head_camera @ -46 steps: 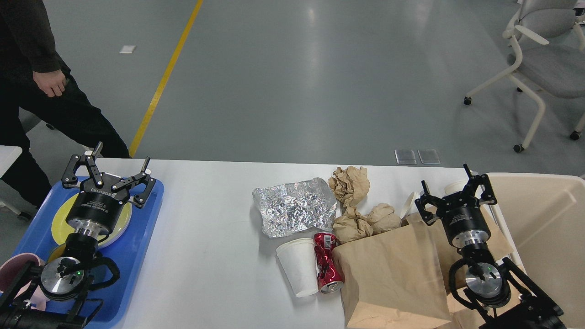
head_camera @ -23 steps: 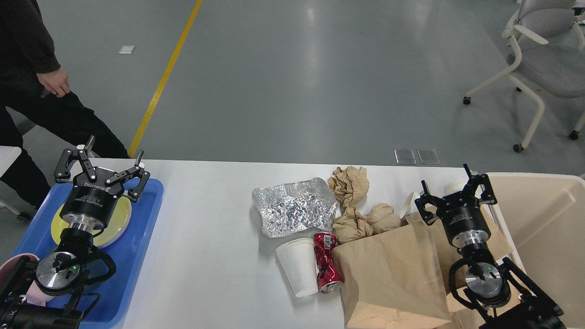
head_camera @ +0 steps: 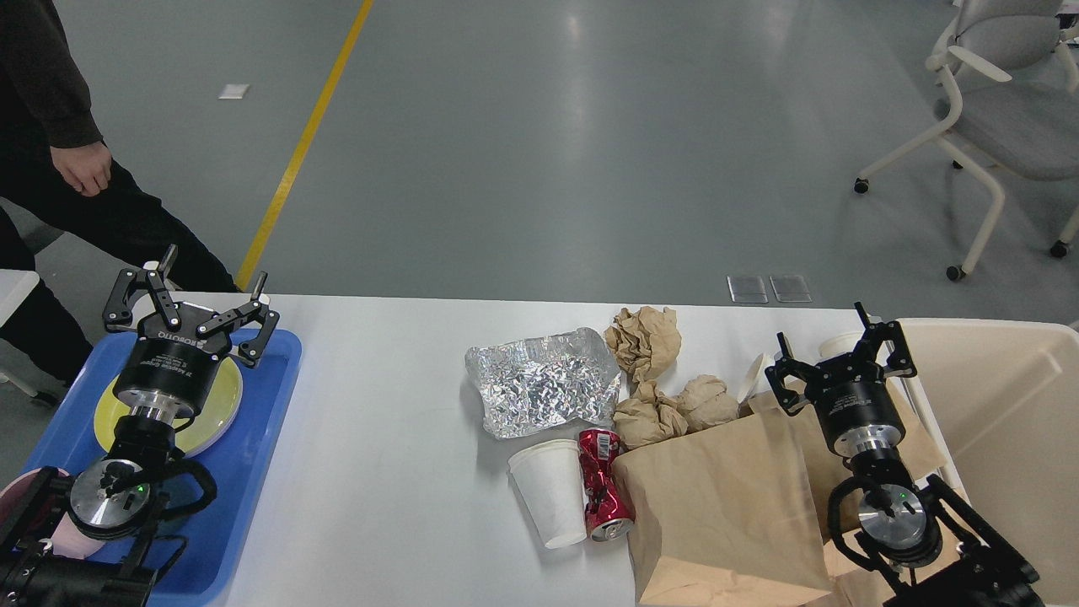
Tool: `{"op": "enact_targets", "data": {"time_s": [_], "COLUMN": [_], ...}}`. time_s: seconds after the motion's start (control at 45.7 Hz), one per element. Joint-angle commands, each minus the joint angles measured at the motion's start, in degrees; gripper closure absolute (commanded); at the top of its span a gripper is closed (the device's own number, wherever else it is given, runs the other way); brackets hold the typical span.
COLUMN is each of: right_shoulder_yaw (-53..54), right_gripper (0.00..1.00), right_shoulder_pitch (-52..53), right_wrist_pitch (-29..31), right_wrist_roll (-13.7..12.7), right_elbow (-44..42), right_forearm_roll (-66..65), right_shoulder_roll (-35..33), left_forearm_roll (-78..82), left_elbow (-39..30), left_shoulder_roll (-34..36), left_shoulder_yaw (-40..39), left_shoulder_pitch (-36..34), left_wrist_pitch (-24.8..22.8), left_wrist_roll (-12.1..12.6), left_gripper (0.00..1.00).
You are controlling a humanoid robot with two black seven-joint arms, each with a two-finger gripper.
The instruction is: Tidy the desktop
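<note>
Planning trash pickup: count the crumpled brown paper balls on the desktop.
3: one crumpled brown paper ball right of the foil, two at the brown paper bag's top edge. More may be hidden.

Lab/office hall: grey floor w/ yellow line [head_camera: 299,152], wheeled chair [head_camera: 1003,126].

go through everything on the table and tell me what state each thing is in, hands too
Left hand: open, empty, above blue tray.
Right hand: open, empty.
White cup: on its side.
Red can: dented, lying down.
Foil: crumpled, spread flat.
Paper balls: wadded.
Brown bag: lying flat.
Yellow plate: in the tray.
</note>
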Motion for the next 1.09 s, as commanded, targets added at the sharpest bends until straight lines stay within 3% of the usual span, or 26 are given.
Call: {"op": "enact_targets", "data": {"time_s": [0.0, 0.831, 1.072], "right_shoulder_yaw": [0.00, 0.00, 0.00], "right_gripper": [0.00, 0.00, 0.00], "right_shoulder_pitch": [0.00, 0.09, 0.09], "right_wrist_pitch": [0.00, 0.00, 0.00], "right_wrist_roll": [0.00, 0.00, 0.00], "right_elbow": [-0.04, -0.13, -0.22], "right_forearm_roll": [0.00, 0.00, 0.00], "right_shoulder_roll": [0.02, 0.02, 0.02], "left_forearm_roll": [0.00, -0.53, 0.17], "left_elbow": [0.00, 0.17, 4.92], "left_shoulder_roll": [-0.58, -0.23, -0.75], "left_shoulder_yaw": [0.54, -0.78, -0.25], "left_shoulder_pitch": [0.50, 0.15, 0.24], "left_wrist_pitch": [0.00, 0.70, -0.09], "left_wrist_roll": [0.07, 0.07, -0.46], "left_gripper": [0.04, 0.04, 0.04]}}
